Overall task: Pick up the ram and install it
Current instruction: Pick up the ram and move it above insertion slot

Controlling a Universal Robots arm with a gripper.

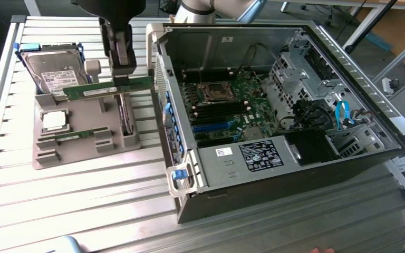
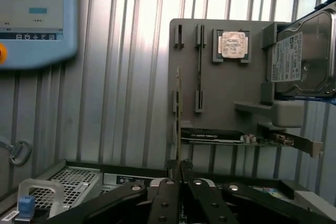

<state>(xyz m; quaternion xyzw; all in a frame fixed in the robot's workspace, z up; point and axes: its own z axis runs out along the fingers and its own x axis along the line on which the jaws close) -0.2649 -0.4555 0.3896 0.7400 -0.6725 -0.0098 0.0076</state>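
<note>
My gripper is shut on the ram, a long thin green stick, and holds it level high above the grey holder tray. In the wrist view the ram appears edge-on, running away from my shut gripper over the tray. A second green stick lies in a slot of the tray. The open computer case lies on its side at the exterior view's right. Its motherboard is exposed, with dark memory slots near the middle.
The tray also carries a hard drive, a square silver processor and an expansion card with a metal bracket. The case wall stands between the tray and the motherboard. A teach pendant lies on the slatted table.
</note>
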